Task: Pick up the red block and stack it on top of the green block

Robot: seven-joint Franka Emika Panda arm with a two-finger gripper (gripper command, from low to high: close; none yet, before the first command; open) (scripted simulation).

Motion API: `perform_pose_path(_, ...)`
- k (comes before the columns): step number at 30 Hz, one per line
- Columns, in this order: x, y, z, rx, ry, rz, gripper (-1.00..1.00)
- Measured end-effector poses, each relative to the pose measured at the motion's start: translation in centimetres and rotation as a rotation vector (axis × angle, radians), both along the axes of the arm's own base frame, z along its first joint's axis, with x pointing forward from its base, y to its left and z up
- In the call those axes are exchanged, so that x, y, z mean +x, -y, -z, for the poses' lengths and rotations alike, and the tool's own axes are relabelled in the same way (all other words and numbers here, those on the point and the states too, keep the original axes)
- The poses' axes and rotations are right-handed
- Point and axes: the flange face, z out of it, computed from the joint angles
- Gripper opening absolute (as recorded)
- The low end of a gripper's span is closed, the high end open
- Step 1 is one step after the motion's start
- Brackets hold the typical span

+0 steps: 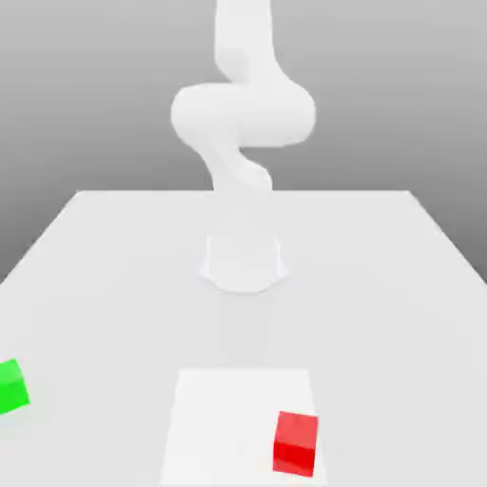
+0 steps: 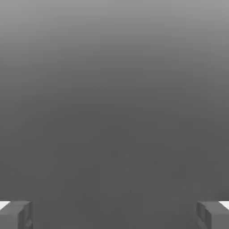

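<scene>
Presently I have the gripper (image 2: 114,215) open: in the hand view its two fingers stand spread well apart, one at the lower left corner of the frame and one at the lower right, with nothing pinched between them. Background between and above them is plain grey, darker low in the frame and paler toward the top.

Exterior view, objects. Red block (image 1: 296,443): bottom of the frame, right of centre, resting on the white square patch (image 1: 224,418), close to that patch's edge on the exterior view's right. It sits slightly turned, top face and sides visible. Green block (image 1: 11,387): lower left, at the very edge of the frame and partly cut off by it, on the pale table (image 1: 114,285), off the patch. It is also turned at an angle. The two blocks are well apart, not stacked, with much of the patch and a stretch of table between them.

Exterior view, rig. I see the white arm (image 1: 243,114) upright along the middle of the frame, running off the top edge. Its wide rounded joint section lies in the upper middle; the base (image 1: 243,264) stands on the table near the centre of the frame, above the patch. Both blocks are clear of the arm.
</scene>
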Motion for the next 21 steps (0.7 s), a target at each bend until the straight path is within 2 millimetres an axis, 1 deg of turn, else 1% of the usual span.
perform_pose_path(2, 2.6, -0.5, 3.5, 0.009, -0.063, 0.013, 0.0)
perform_pose_path(5, 5.7, -1.2, 8.8, 0.021, -0.152, 0.032, 0.0)
perform_pose_path(8, 8.1, -2.0, 14.4, 0.032, -0.24, 0.052, 0.0)
perform_pose_path(10, 9.3, -2.5, 18.3, 0.038, -0.299, 0.065, 0.0)
perform_pose_path(13, 10.4, -3.2, 24.1, 0.046, -0.387, 0.085, 0.0)
perform_pose_path(15, 10.8, -3.7, 28.1, 0.051, -0.445, 0.099, 0.0)
perform_pose_path(18, 10.7, -4.5, 33.9, 0.056, -0.533, 0.118, 0.0)
perform_pose_path(21, 9.9, -5.2, 39.7, 0.061, -0.621, 0.139, 0.0)
